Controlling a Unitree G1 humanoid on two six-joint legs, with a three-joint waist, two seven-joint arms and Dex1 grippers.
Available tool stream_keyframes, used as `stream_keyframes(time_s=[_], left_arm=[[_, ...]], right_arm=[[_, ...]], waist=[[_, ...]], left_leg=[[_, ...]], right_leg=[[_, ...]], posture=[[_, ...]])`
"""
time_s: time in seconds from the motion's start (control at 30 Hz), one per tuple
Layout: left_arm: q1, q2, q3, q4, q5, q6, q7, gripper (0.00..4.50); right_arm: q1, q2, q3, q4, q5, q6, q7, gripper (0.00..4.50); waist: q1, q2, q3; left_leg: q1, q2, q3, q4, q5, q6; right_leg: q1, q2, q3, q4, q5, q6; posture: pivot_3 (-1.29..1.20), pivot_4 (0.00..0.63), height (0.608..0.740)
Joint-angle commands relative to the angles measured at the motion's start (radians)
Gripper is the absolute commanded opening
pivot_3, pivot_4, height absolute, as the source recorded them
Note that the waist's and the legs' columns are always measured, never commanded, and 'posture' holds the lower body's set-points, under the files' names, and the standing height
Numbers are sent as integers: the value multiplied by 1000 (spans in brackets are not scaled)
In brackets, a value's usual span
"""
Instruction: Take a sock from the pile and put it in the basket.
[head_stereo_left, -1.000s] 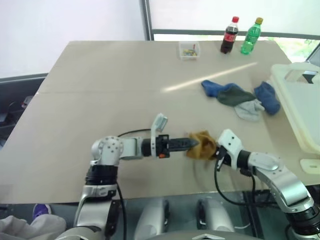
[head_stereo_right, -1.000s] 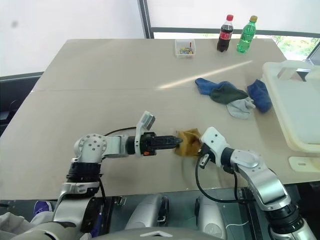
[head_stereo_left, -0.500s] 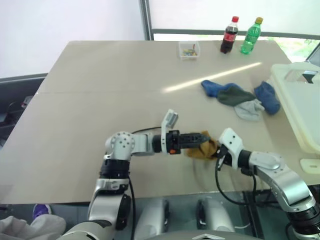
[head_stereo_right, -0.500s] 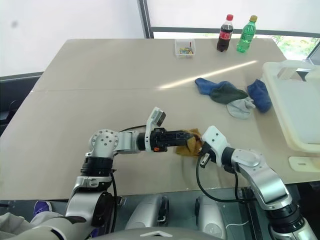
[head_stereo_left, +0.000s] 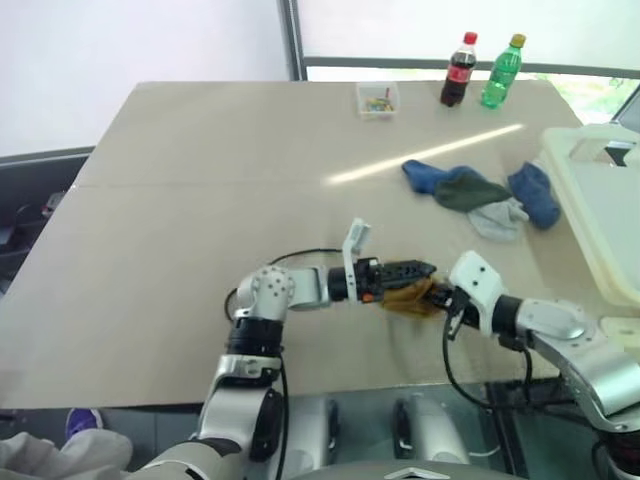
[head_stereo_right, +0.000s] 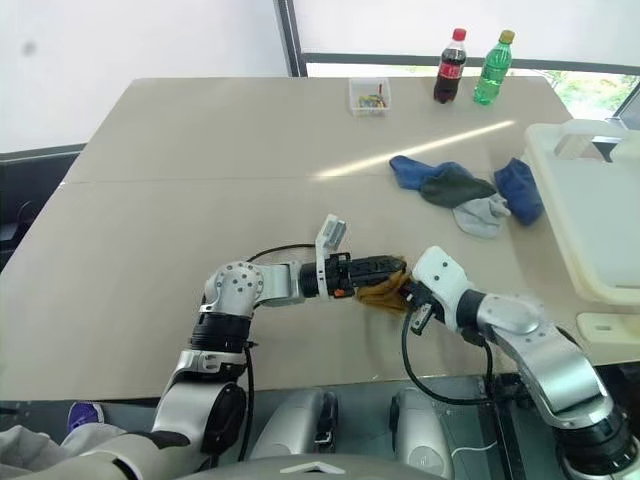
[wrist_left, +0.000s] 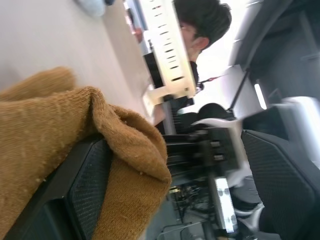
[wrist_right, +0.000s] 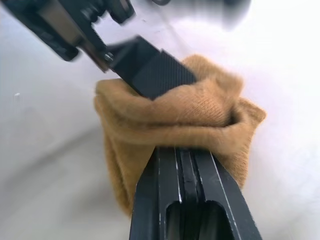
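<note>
Sock (head_stereo_left: 408, 296), mustard yellow, sits bunched above the table's (head_stereo_left: 200, 200) near edge, between both arms. Left gripper (head_stereo_left: 425, 269) has slid rightward since a second ago, spread fingers now reaching across the sock's top. Right gripper (wrist_right: 187, 155) stays clamped shut on the sock. Pile (head_stereo_left: 478, 199) lies at two o'clock, basket (head_stereo_left: 600, 215) beyond.
</note>
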Motion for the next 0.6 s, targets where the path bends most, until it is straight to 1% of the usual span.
stream_keyframes(time_s=[0.03,0.13,0.3,0.33,0.37,0.47,0.5,0.53,0.57,0.6], left_arm=[[4,-6,-28,13,24,-17,-12,4300],[-3,-6,-50,29,50,-34,-19,4300],[-21,0,-97,81,109,-60,-28,4300],[-28,6,-120,101,136,-75,-29,4300],[-31,8,-131,118,152,-84,-31,4300],[-32,17,-147,131,167,-98,-58,4300],[-29,26,-153,116,169,-102,-69,4300],[-23,35,-147,88,159,-103,-82,4300],[-11,49,-125,30,139,-133,-110,4300],[3,67,-106,-28,120,-159,-141,4300]], right_arm=[[0,-9,-62,-71,29,-7,-5,35],[34,-13,-120,-100,71,-9,6,35],[94,-7,-257,-149,210,47,20,35],[98,0,-275,-149,224,56,7,548],[103,-1,-283,-151,232,58,2,768],[94,15,-284,-139,241,61,-39,2279],[86,20,-280,-132,243,63,-49,2788],[77,27,-274,-123,239,62,-63,3202],[64,43,-272,-103,239,68,-82,3641],[56,50,-266,-88,235,67,-92,3641]], waist=[[0,0,0],[3,0,0],[4,0,0],[5,-1,-1],[5,-1,-1],[6,-1,-3],[6,-1,-3],[5,-1,-3],[4,-1,-3],[2,-1,-3]], left_leg=[[0,0,0,0,0,0],[0,0,0,0,0,0],[0,0,-1,0,0,0],[0,0,-1,0,0,0],[1,0,-2,0,0,1],[1,0,-2,1,0,1],[2,0,-3,1,0,1],[2,0,-3,1,0,1],[2,0,-3,1,0,1],[1,0,-3,1,0,1]], right_leg=[[0,0,0,0,0,0],[0,0,0,0,0,0],[1,0,-1,-1,0,0],[2,0,-2,-1,0,0],[3,0,-2,-2,0,0],[4,-1,-3,-2,-1,-1],[5,-1,-3,-2,-1,-1],[5,-1,-3,-2,-1,-1],[5,-1,-3,-2,-1,-1],[5,-1,-3,-2,-1,-1]], posture=[[0,150,737],[0,150,737],[0,150,737],[0,150,737],[0,150,737],[0,150,737],[0,150,737],[0,150,737],[0,150,737],[0,150,737]])
